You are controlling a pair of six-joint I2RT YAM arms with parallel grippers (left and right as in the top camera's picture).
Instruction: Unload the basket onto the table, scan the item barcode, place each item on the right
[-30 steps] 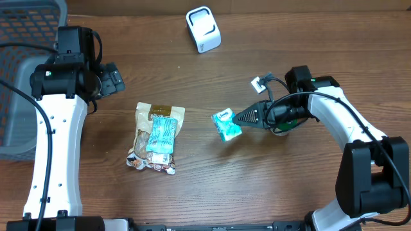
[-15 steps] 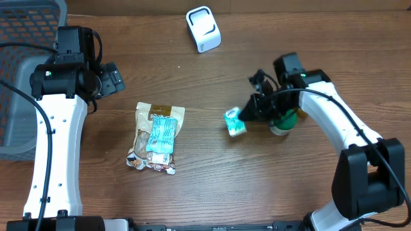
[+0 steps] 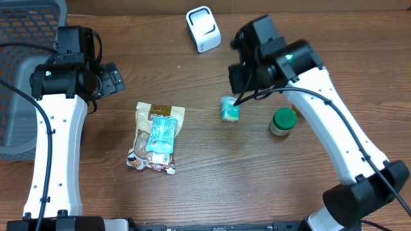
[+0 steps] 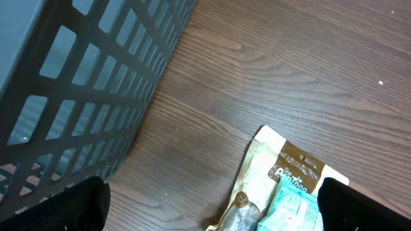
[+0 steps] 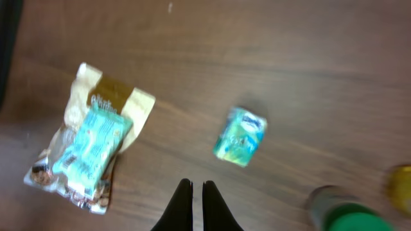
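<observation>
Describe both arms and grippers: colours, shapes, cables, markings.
Both arms have white rounded links, black joint housings and black cables alongside. The left arm ends in a blocky black left gripper. The right arm carries a small green light; the right gripper has slim, tapered black fingers.

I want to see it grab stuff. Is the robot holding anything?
Nothing is held. The right jaws are shut on air, the left jaws open and empty. The teal packet lies on the table.
</observation>
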